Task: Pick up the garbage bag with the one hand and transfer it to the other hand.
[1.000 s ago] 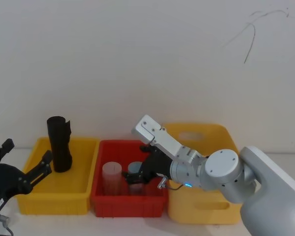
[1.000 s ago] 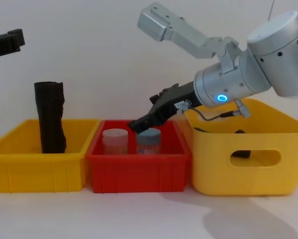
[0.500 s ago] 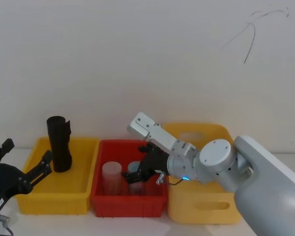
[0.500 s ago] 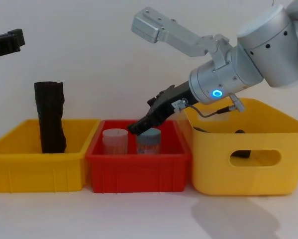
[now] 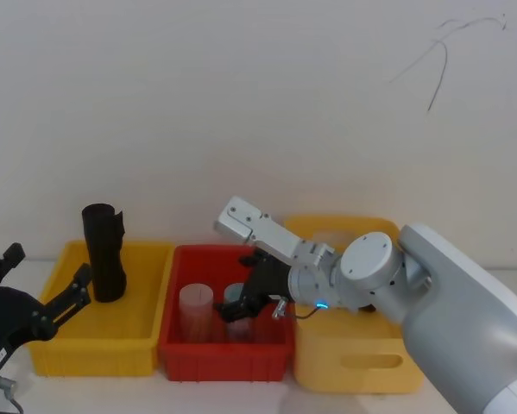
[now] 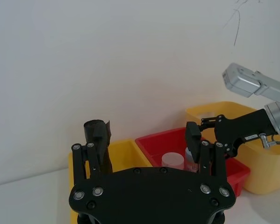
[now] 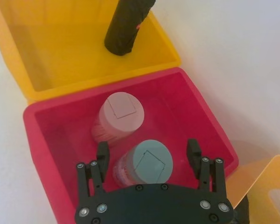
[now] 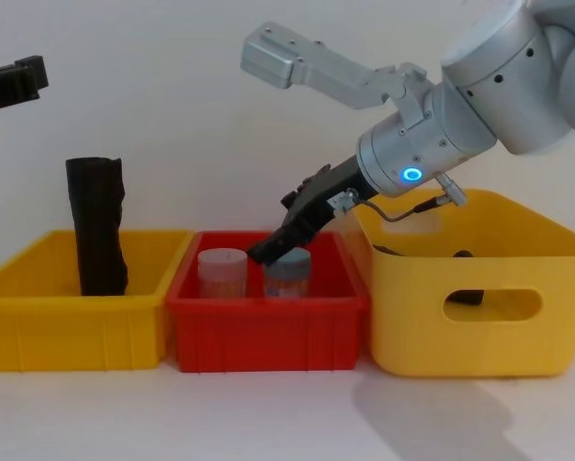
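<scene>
Head view, left gripper (image 5: 49, 264): low at the left edge, fingers spread, apart from the bag
Garbage bag (image 5: 104, 255): upright in the left yellow bin (image 5: 94, 358)
Right gripper (image 5: 234, 312): reaching into the red bin (image 5: 223, 362), fingers spread above the teal-lidded jar (image 7: 151, 161)

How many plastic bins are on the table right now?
3: a low yellow bin on the left holding the garbage bag, a red bin in the middle, a taller yellow bin on the right.
</scene>
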Available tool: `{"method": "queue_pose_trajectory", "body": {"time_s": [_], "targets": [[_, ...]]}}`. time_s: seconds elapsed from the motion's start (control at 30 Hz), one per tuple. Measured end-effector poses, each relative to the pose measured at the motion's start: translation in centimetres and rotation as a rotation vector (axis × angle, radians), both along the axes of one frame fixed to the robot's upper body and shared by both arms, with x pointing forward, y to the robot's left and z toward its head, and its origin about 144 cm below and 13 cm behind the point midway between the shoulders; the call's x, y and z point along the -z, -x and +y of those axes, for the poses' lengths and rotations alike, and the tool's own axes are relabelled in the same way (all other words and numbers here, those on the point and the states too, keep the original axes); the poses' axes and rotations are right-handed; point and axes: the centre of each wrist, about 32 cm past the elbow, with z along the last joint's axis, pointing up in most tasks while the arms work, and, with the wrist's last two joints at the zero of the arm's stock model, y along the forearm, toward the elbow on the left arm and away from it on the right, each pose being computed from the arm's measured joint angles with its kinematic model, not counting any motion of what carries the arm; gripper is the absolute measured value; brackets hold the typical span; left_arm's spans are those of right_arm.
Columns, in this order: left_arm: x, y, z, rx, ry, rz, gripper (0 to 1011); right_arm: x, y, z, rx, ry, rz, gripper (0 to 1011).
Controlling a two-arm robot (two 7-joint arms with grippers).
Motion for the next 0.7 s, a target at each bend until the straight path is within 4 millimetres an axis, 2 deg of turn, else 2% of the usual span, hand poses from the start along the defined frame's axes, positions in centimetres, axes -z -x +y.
{"method": "queue_pose_trajectory", "body": {"time_s": [0.7], "targets": [[0.0, 0.0, 0.0, 0.0, 0.0, 0.0, 1001, -0.3, -2.4, 0.5, 0.034, 0.054, 0.038, 1000]]}}
